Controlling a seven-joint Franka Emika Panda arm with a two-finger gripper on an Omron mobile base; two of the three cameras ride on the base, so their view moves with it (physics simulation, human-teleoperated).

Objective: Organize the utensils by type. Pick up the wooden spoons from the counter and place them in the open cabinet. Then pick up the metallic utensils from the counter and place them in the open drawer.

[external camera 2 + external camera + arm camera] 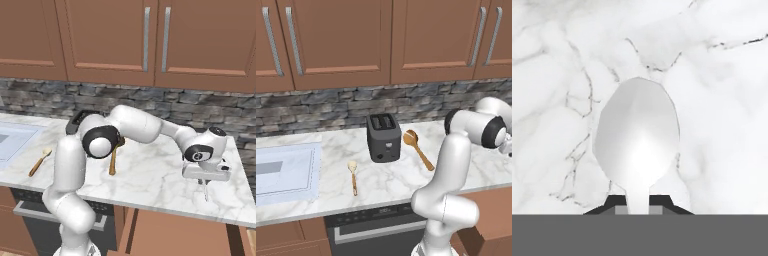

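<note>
My gripper (205, 183) hangs low over the right part of the white marble counter (160, 175), shut on a metal spoon (637, 135). In the hand view the spoon's shiny bowl points away from the dark fingertips (614, 202), which clamp its neck just above the marble. The spoon (206, 193) shows as a thin pale sliver under the hand. The golden-brown wooden spoon (417, 147) lies right of the toaster. The shorter spoon (353, 175) with the cream bowl lies left of it, toward the front. The open cabinet is below the counter's right end.
A dark toaster (383, 136) stands mid-counter. A sink (283, 172) is set into the counter at the left. Closed wall cabinets with silver bar handles (146, 31) hang above. Below the counter's right end an open brown drawer (175, 232) juts out. A dishwasher panel (376, 220) sits under the front edge.
</note>
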